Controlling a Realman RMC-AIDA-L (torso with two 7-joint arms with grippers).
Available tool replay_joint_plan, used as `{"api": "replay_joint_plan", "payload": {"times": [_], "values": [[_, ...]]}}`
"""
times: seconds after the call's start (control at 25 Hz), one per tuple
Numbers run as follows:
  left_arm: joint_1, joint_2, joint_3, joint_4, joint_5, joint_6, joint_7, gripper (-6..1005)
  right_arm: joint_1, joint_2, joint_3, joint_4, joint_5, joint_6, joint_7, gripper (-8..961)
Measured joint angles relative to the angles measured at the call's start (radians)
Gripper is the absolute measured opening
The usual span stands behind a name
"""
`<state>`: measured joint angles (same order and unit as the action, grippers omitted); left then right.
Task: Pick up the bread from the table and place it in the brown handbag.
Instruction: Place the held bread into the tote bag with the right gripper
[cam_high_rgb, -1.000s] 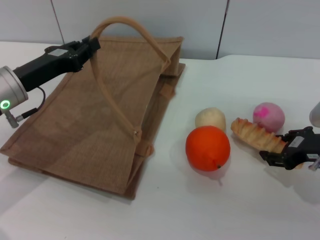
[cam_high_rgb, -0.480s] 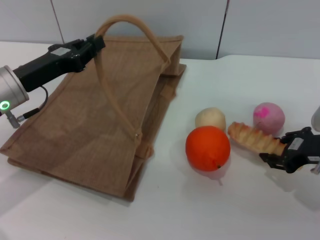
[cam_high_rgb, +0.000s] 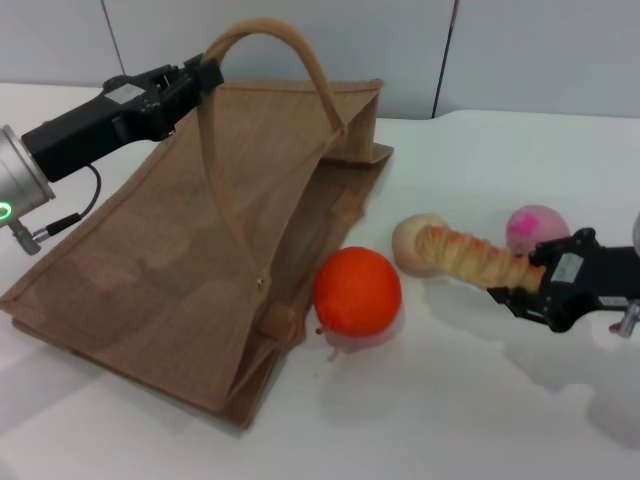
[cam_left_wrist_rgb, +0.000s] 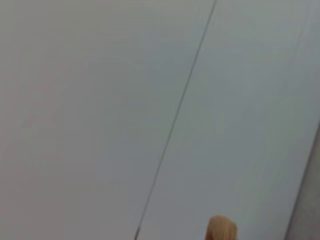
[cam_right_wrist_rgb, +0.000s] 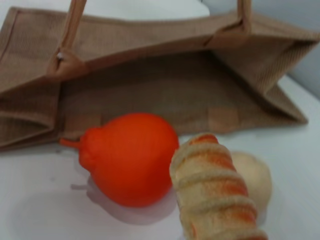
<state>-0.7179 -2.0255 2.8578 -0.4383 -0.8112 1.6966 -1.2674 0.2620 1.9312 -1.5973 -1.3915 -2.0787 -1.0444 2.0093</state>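
A grey panelled wall (cam_high_rgb: 300, 50) backs the table (cam_high_rgb: 450, 420), where the brown handbag (cam_high_rgb: 200, 250) lies on its side, mouth toward the fruit. The left gripper (cam_high_rgb: 205, 75) reaches in level from the bag's far side, clamped on the bag's upper handle (cam_high_rgb: 270, 40), now lifted higher, so the mouth gapes wider. The right gripper (cam_high_rgb: 520, 285), low and stretched toward the bag, grasps the bread (cam_high_rgb: 465, 255) by one end; the loaf has swung nearer the bag, over the cream bun (cam_high_rgb: 412, 240), and the orange fruit (cam_high_rgb: 357, 291) has been nudged against the bag's mouth.
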Motion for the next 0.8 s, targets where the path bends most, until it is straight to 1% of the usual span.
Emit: {"api": "replay_joint_plan", "payload": {"times": [0.12,0.28,0.48,0.56,0.72,0.8], "values": [[0.001,0.001,-0.001,-0.001,-0.010,0.042,-0.001,122,0.003,0.001,-0.001,-0.021,0.001,0.005,-0.006,412],[0.002,0.002,0.002,-0.003,-0.025,0.095,-0.004,122,0.025,0.008,-0.014,-0.026,-0.002,0.023,-0.013,383],[0.005,0.006,-0.001,-0.003,-0.036,0.163,-0.011,122,0.067,0.012,-0.085,-0.016,-0.012,0.085,-0.014,359],[0.008,0.007,0.002,-0.003,-0.048,0.185,-0.014,122,0.092,0.019,-0.123,-0.006,-0.030,0.115,-0.014,353],[0.011,0.008,0.002,-0.005,-0.056,0.207,-0.017,122,0.134,0.040,-0.187,0.010,-0.076,0.154,-0.012,339],[0.011,0.008,0.003,-0.005,-0.056,0.210,-0.023,122,0.150,0.046,-0.217,0.015,-0.089,0.175,-0.011,333]]}}
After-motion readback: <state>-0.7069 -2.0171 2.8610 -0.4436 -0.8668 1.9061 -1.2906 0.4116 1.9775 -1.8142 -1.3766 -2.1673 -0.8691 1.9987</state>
